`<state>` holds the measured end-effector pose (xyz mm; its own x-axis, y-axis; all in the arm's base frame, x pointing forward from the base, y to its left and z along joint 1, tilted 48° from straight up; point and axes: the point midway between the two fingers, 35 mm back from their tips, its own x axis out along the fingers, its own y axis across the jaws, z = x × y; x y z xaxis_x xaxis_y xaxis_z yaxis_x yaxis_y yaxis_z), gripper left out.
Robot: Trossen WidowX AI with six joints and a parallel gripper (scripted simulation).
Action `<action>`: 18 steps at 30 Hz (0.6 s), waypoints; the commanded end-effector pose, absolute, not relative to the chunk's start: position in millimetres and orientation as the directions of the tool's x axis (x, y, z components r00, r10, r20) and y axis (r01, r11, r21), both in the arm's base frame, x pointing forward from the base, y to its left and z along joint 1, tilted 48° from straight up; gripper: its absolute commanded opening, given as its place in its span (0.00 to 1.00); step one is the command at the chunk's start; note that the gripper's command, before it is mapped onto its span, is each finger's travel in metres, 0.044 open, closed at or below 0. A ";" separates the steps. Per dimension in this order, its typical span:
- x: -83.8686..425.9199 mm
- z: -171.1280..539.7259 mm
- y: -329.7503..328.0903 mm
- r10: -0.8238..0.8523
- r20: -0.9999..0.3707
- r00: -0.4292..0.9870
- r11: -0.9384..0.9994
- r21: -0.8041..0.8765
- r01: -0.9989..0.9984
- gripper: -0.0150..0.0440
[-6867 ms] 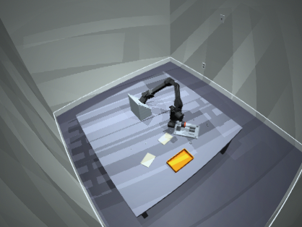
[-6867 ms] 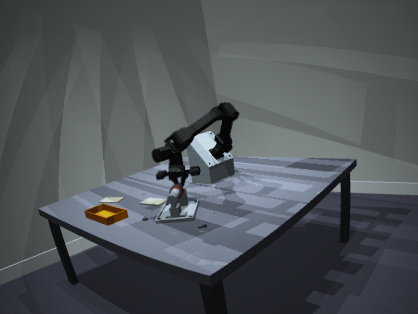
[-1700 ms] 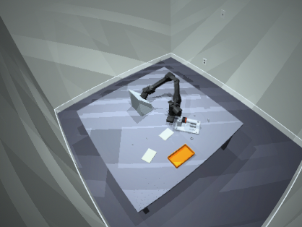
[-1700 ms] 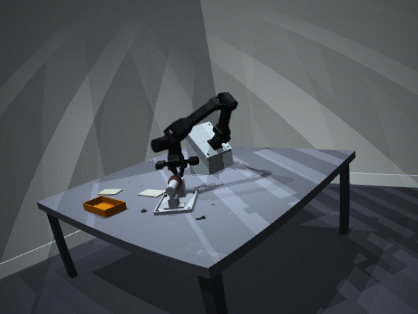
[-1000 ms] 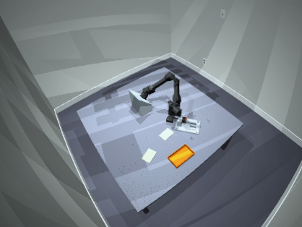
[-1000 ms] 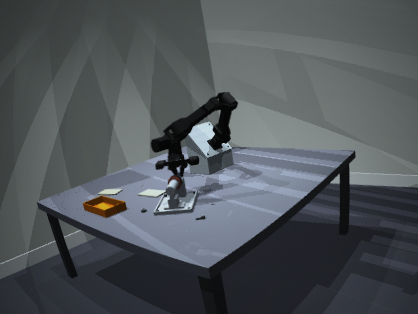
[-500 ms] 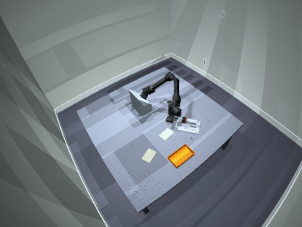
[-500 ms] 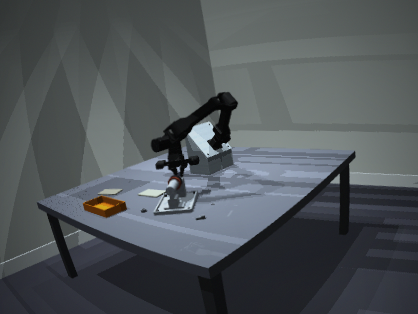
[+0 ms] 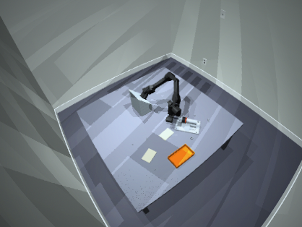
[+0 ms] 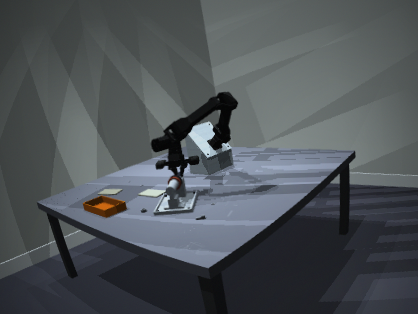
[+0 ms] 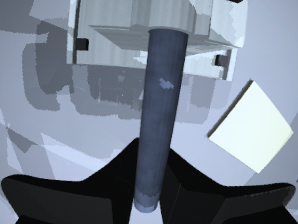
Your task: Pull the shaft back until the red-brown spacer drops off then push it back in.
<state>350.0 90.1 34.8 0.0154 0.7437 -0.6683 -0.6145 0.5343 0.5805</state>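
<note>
My gripper [image 10: 178, 172] [image 11: 147, 143] is shut on the dark blue-grey shaft [image 11: 164, 95], near its free end. The shaft runs from the fingers up into a pale block [image 11: 170, 15] at the top of the wrist view. The red-brown spacer [image 9: 184, 119] [image 10: 175, 180] shows as a ring up at shaft height, beside the white housing [image 9: 191, 122] [image 10: 173, 188]. The housing stands on the white base plate [image 9: 195, 131] [image 10: 188, 206]. The wrist view does not show the spacer. The other spacers are too small or hidden to tell apart.
An orange tray [image 9: 172, 163] [image 10: 95, 210] and two pale pads [image 9: 166, 134] [image 9: 149, 155] lie beside the fixture. A large light-grey box [image 9: 140, 105] [image 10: 218, 163] stands behind, near the arm. Small dark pieces [image 9: 191, 138] [image 10: 200, 217] lie around the plate.
</note>
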 end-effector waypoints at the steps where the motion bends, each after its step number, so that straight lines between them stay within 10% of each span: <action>1: 348.0 33.4 88.9 0.742 -0.670 0.013 0.535 0.580 -0.613 0.25; 18: 346.2 32.3 88.0 0.742 -0.670 0.013 0.536 0.580 -0.613 0.25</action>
